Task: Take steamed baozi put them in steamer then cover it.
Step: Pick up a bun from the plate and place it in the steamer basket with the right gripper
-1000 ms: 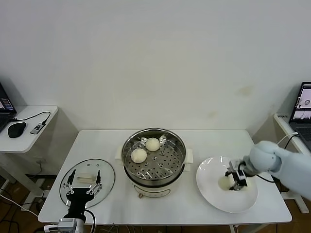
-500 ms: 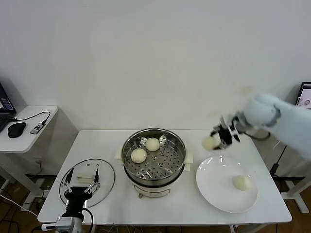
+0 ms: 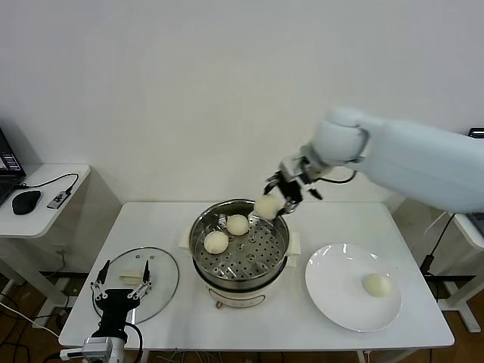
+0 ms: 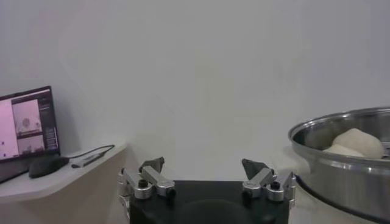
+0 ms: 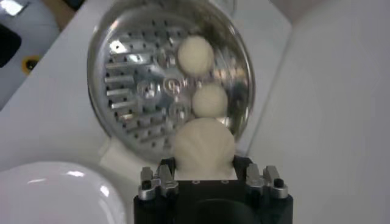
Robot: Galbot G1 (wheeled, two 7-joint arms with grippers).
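My right gripper point(image 3: 277, 195) is shut on a cream-white baozi point(image 3: 266, 206) and holds it in the air over the far right rim of the steamer point(image 3: 281, 246). The right wrist view shows that held baozi point(image 5: 202, 146) between the jaws of the right gripper point(image 5: 204, 173), with the steamer point(image 5: 109, 67) below. Two baozi point(image 3: 237, 224) point(image 3: 216, 242) lie on the perforated tray. One more baozi point(image 3: 376, 284) rests on the white plate point(image 3: 333, 295). The glass cover point(image 3: 162, 268) lies flat at the table's front left. Just in front of the cover, my left gripper point(image 3: 121, 281) stands open and empty.
A side desk point(image 3: 45, 185) at the left carries a mouse point(image 3: 26, 202) and a cable adapter. The white wall stands close behind the table. A second desk edge shows at the far right point(image 3: 473, 231).
My right gripper lifted a baozi off the plate and carried it up and left to the steamer's far right rim. One baozi stays on the plate. The left arm barely moved.
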